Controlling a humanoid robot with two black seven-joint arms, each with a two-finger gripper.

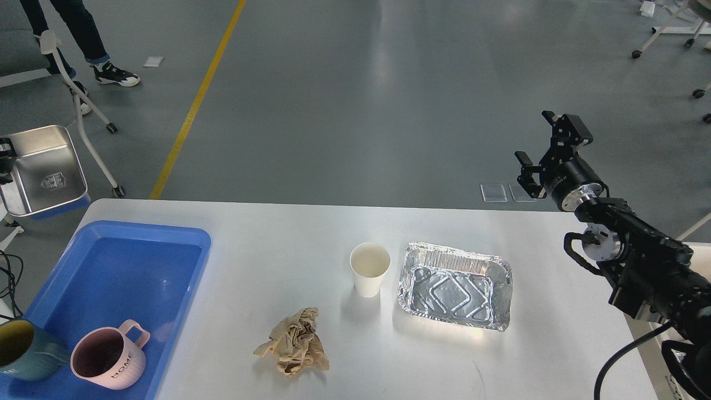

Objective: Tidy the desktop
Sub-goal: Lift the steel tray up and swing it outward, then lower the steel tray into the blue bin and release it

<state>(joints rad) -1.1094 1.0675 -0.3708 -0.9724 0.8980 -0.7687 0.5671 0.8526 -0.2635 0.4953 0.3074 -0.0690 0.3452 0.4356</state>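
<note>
The white desktop (pixel 278 244) holds a white paper cup (pixel 369 269), an empty foil tray (pixel 454 285) to its right and a crumpled brown paper (pixel 294 341) near the front. A steel tray (pixel 43 169) hangs in the air off the desktop's far left corner. Only a dark sliver of my left gripper (pixel 3 162) shows at the view's left edge, on the tray's left rim. My right gripper (pixel 547 149) is open and empty, raised beyond the desktop's far right edge.
A blue plastic tray (pixel 139 232) at the front left holds a pink mug (pixel 108 356) and a teal mug (pixel 22 351). A small white table corner (pixel 686 251) lies at the right. A chair on wheels (pixel 83 119) and a person's legs (pixel 83 33) are on the floor at far left.
</note>
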